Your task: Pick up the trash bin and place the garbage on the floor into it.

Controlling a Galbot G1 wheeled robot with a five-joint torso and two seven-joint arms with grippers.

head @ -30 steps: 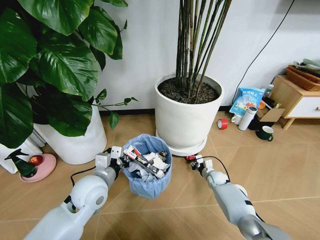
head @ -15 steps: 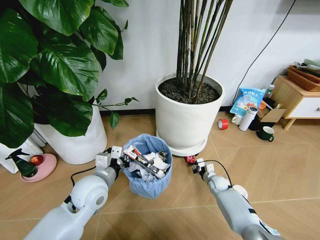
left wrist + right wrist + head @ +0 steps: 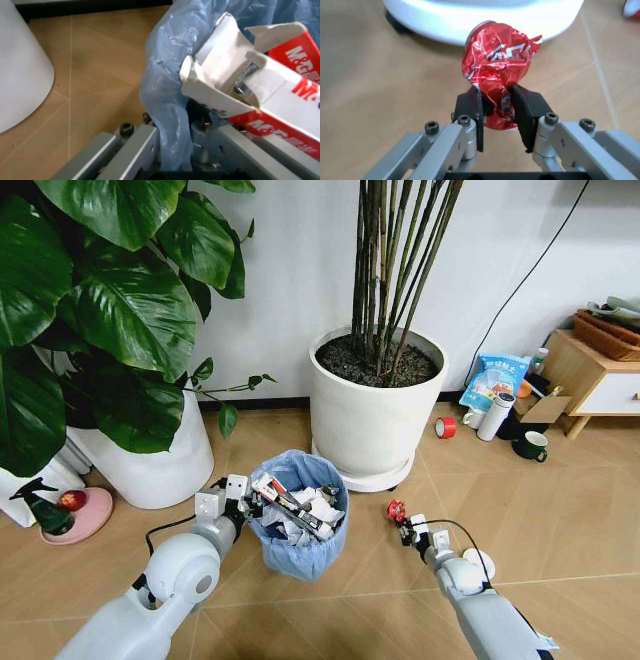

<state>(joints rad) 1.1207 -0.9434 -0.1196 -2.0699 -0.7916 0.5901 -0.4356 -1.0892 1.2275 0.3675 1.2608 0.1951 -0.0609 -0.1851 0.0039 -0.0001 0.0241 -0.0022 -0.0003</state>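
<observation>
The trash bin [image 3: 297, 525], lined with a crinkly light-blue bag, hangs just off the floor [image 3: 560, 510] with my left gripper [image 3: 244, 502] shut on its rim. In the left wrist view the bag's edge [image 3: 172, 123] is pinched between the jaws, beside a red-and-white carton [image 3: 260, 101]. Crumpled paper and wrappers fill the bin. My right gripper [image 3: 403, 525] is to the right of the bin and shut on a crumpled red can [image 3: 395, 509]; the right wrist view shows that red can [image 3: 497, 67] clamped between the black pads [image 3: 470, 108]. A white round disc [image 3: 480, 561] lies on the floor by my right forearm.
A big white planter with bamboo stems [image 3: 375, 410] stands just behind the bin and gripper. Another white pot with broad leaves [image 3: 150, 460] is at left. A pink dish [image 3: 75, 515] lies far left. A red tape roll [image 3: 445, 427], flask, mug [image 3: 530, 446] and wooden cabinet [image 3: 590, 380] sit at right.
My right gripper has drawn back from the planter's base toward me, carrying the red can up off the floor. The bin and left gripper shifted slightly right.
</observation>
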